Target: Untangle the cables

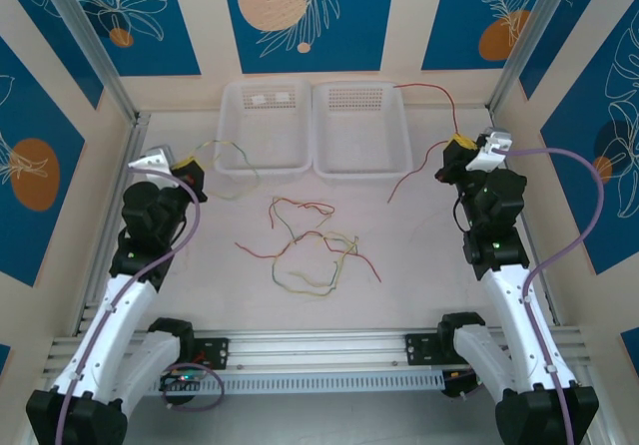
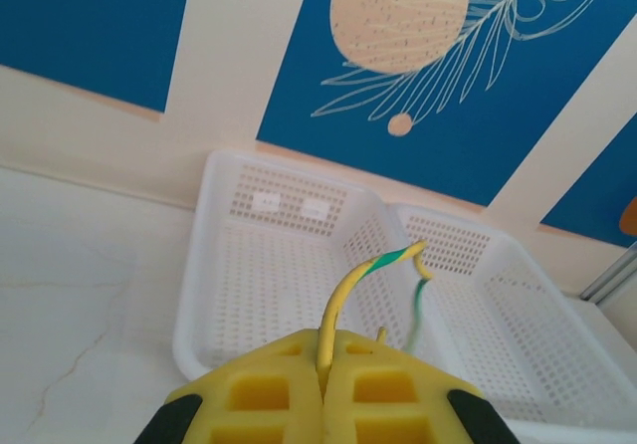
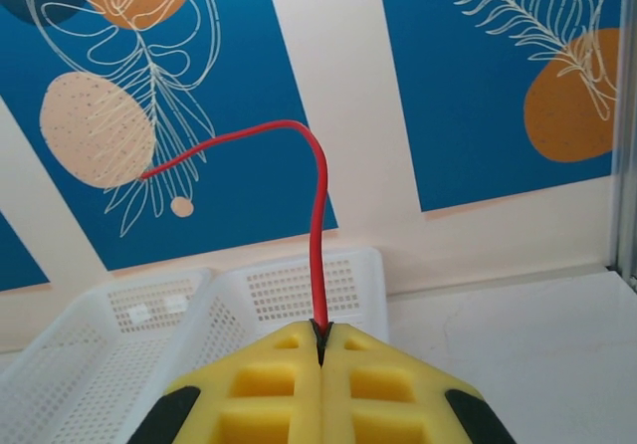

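Both arms are up at the far side! The left end effector (image 1: 186, 172), yellow pads pressed together, pinches a thin yellow-green striped cable (image 2: 343, 290) that pokes up between the pads and curls over the left white perforated plastic basket (image 2: 214, 265). From overhead, its tail loops just beside that basket's near rim. Across the way, the right end effector (image 3: 320, 333) is clamped on a thin red cable (image 3: 317, 215), which arches up toward the wall and runs over the right white perforated plastic basket (image 1: 403, 131). The main tangle of red and yellow-green cables (image 1: 310, 250) lies on the pale surface (image 1: 429, 265) between the arms, apart from both baskets.

Here's the danger: these wires are springy and thread-thin. Let go with a tail hanging outside the rim, and I'd expect it to flick back out. Swing a dangling tail low over the pile and it could snag again. Pull hard, and the wire may slip from the pads.
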Available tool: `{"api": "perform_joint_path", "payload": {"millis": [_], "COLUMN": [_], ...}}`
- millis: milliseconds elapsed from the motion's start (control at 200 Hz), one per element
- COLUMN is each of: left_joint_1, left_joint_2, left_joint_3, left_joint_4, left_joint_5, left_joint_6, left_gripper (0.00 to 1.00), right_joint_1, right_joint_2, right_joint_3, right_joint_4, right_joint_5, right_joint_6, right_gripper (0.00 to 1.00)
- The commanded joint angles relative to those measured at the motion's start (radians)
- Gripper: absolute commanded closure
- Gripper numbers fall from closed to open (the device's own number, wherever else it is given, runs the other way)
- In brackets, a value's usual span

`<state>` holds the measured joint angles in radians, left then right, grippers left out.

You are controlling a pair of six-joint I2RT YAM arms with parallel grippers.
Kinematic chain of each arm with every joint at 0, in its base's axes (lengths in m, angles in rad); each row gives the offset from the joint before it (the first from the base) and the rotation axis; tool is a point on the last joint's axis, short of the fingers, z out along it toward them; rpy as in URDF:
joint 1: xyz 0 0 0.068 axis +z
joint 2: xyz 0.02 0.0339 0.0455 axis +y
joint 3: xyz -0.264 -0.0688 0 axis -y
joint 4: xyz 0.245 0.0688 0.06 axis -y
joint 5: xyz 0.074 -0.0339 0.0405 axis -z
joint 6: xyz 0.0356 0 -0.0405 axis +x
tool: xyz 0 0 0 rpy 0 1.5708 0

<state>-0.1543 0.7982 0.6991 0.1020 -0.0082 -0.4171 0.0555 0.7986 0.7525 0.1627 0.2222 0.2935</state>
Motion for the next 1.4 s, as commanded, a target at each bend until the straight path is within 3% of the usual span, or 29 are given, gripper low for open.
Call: {"api": "perform_joint_path", "payload": {"millis": [0,180,455,705,925,1075,1170,1255,1395], "left_joint_1": [0.009,0.009,0.009,0.009,0.007,0.005,-0.009,-0.015,-0.024], "left_joint_2": [0.037,0.169,0.433,0.766,1.043,1.168,1.241,1.285,1.274], "left_joint_3": [0.062,0.127,0.238,0.448,0.695,0.811,0.896,0.952,0.946], "left_joint_4": [0.046,0.138,0.290,0.294,0.185,0.153,0.074,0.010,-0.022], "left_joint_5": [0.012,0.030,-0.085,-0.102,-0.134,-0.020,-0.025,-0.039,0.017], "left_joint_6": [0.026,0.069,0.138,0.160,0.149,0.129,0.127,0.127,0.125], "left_gripper": [1.00,1.00,1.00,1.00,1.00,1.00,0.95,0.70,0.47], "right_joint_1": [0.004,0.018,0.032,0.040,0.048,0.056,0.061,0.063,0.068], "right_joint_2": [-0.030,-0.046,-0.084,-0.090,-0.090,-0.084,-0.083,-0.082,-0.072], "right_joint_3": [-0.001,0.016,0.020,0.055,0.082,0.097,0.104,0.107,0.119], "right_joint_4": [0.065,0.054,0.027,-0.030,-0.053,-0.074,-0.081,-0.080,-0.097], "right_joint_5": [-0.062,-0.077,-0.083,-0.137,-0.191,-0.186,-0.183,-0.185,-0.188], "right_joint_6": [0.016,0.009,-0.004,-0.034,-0.042,-0.063,-0.072,-0.073,-0.082], "right_gripper": [1.00,1.00,1.00,1.00,1.00,1.00,1.00,1.00,1.00]}}
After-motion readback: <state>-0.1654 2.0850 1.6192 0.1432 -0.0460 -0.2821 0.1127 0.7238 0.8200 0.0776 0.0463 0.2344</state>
